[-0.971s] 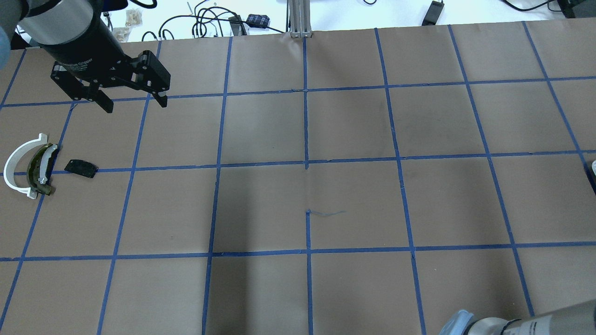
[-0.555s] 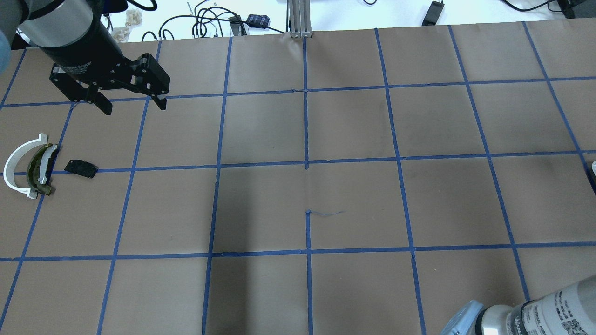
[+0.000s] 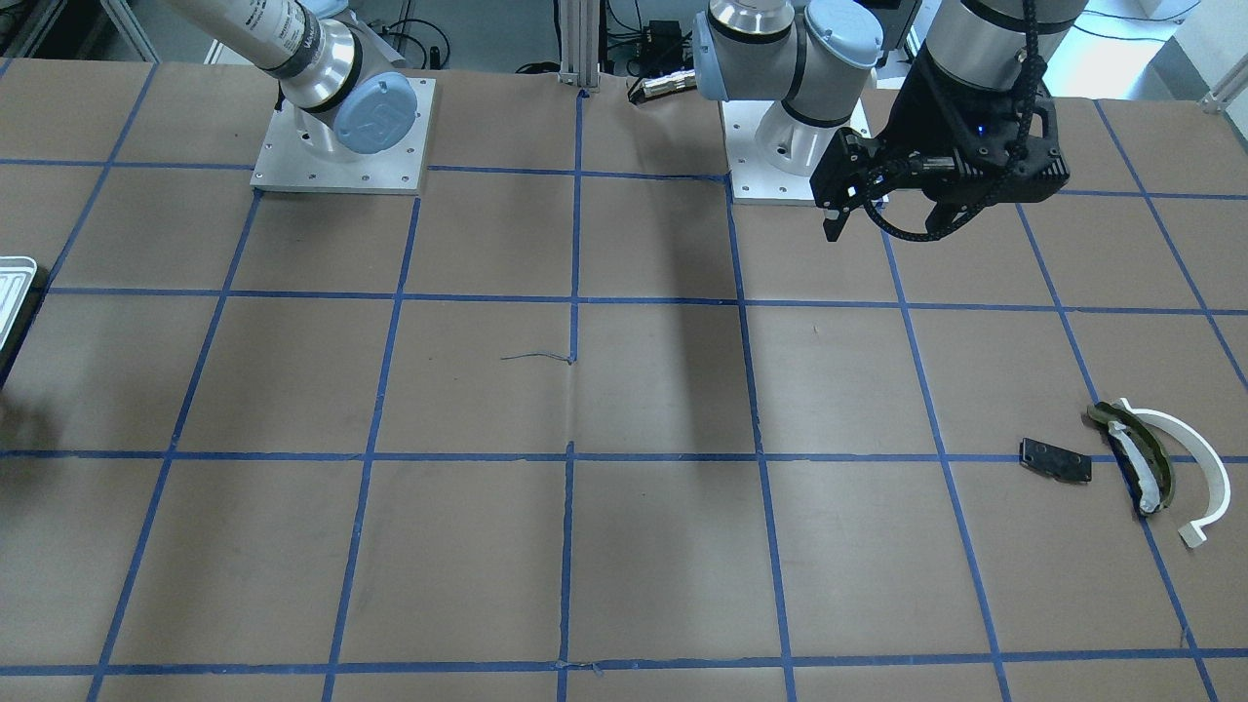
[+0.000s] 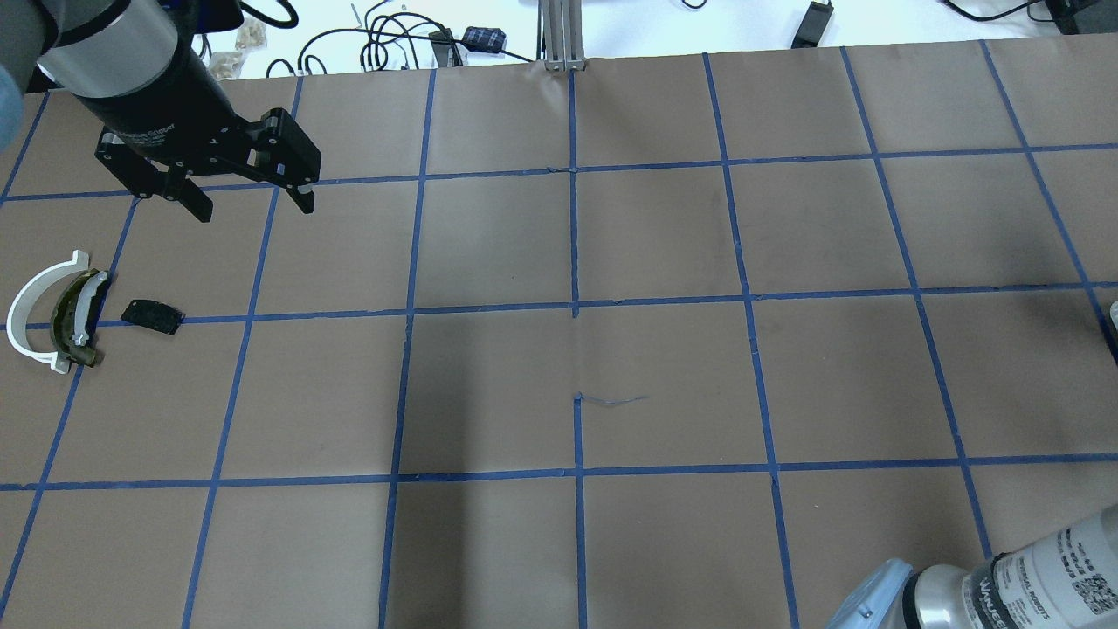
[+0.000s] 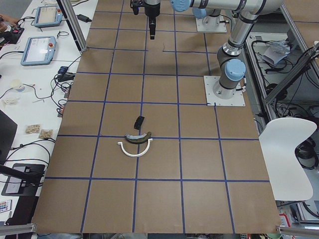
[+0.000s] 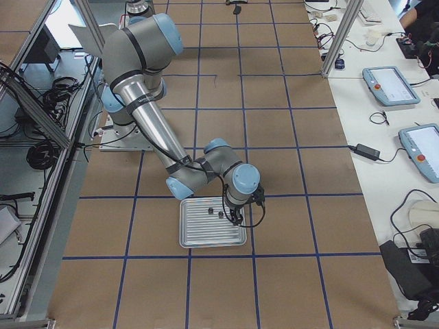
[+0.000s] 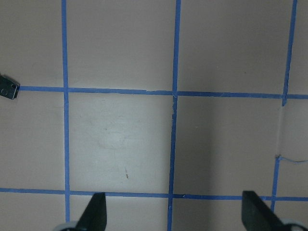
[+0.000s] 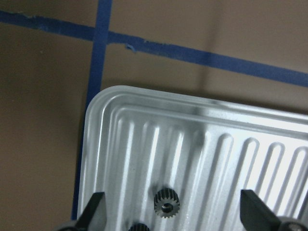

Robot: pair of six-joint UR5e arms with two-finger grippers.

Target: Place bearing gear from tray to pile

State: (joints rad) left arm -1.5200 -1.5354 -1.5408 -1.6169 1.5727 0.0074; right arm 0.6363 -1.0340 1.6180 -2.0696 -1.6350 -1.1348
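Note:
The tray is white and ridged and lies under my right gripper, which is open and empty just above it. A small dark bearing gear lies in the tray between the fingers, and a second gear shows at the frame's bottom. In the exterior right view the gripper hangs over the tray. The pile is a white arc, an olive-black curved piece and a black plate. My left gripper is open and empty, raised beyond the pile.
The table is brown paper with a blue tape grid. The pile also shows in the front view: arc, olive piece, plate. A corner of the tray shows at that view's left edge. Cables lie beyond the far table edge.
The right arm's wrist has come further into the overhead view's bottom right corner. The left gripper has shifted only slightly and stays open.

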